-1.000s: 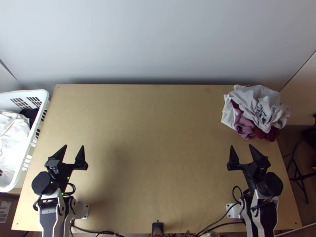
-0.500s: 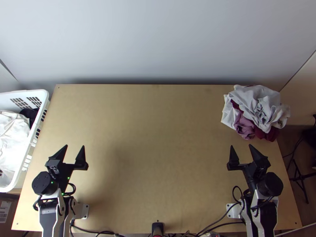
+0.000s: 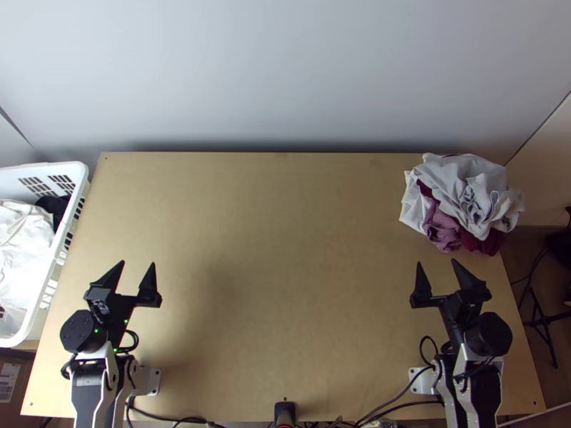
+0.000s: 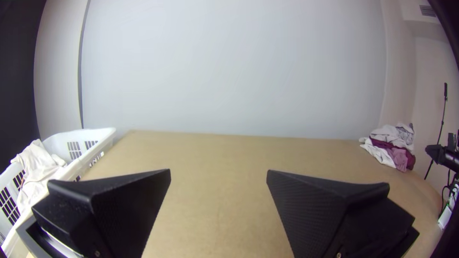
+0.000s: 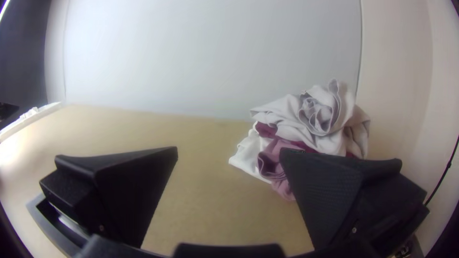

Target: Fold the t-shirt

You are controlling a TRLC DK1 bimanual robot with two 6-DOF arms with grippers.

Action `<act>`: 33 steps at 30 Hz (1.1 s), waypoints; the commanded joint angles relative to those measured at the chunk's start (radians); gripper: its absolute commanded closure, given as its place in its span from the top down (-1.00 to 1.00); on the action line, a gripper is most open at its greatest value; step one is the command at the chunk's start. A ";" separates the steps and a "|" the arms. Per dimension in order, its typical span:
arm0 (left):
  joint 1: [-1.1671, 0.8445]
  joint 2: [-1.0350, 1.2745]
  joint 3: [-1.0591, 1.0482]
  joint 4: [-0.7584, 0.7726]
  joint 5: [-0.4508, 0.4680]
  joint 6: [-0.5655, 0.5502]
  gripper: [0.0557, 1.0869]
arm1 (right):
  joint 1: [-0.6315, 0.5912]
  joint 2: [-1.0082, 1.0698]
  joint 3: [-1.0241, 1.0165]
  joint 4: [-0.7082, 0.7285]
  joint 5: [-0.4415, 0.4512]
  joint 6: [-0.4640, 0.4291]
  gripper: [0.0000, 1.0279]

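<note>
Clothes pile [image 3: 467, 196] is lying bunched at far right of the table [image 3: 285, 250] (can't tell which piece is for folding). Right gripper [image 3: 436, 262] is standing wide, near right; left gripper [image 3: 138, 262] likewise, near left. Basket [image 3: 43, 167] is holding white cloth [image 3: 21, 246], left.

A heap of clothes [image 3: 457, 187], pale grey, white, mauve and dark red, lies bunched on the table's [image 3: 285, 250] far right corner.

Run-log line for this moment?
left gripper: open, empty; right gripper: open, empty; clothes pile: bunched, table's far right corner; folding: not begun
</note>
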 commanded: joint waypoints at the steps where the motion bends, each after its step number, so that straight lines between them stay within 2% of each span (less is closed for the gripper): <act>1: 0.004 0.017 0.005 0.077 -0.028 -0.025 0.90 | -0.021 0.000 0.006 0.064 0.006 -0.038 0.93; 6: 0.067 0.344 0.054 0.214 -0.026 0.013 0.90 | -0.036 0.089 0.058 0.178 0.007 -0.028 0.93; 9: 0.097 0.508 0.123 0.231 -0.012 -0.004 0.90 | -0.036 0.299 0.172 0.179 0.007 0.018 0.93; 13: 0.085 0.568 0.192 0.224 -0.009 -0.018 0.90 | -0.035 0.522 0.340 0.163 0.007 0.063 0.93; 19: 0.064 0.626 0.356 0.100 -0.009 -0.021 0.90 | 0.045 0.677 0.526 0.149 0.024 0.100 0.93; 22: 0.059 0.668 0.461 0.037 -0.009 -0.027 0.90 | 0.111 0.736 0.580 0.152 0.067 0.106 0.93; 27: 0.056 0.737 0.564 0.025 0.000 -0.024 0.90 | 0.223 0.847 0.673 0.123 0.151 0.112 0.93; 33: 0.059 0.883 0.734 -0.018 0.034 -0.016 0.90 | 0.255 1.026 0.819 0.040 0.153 0.113 0.93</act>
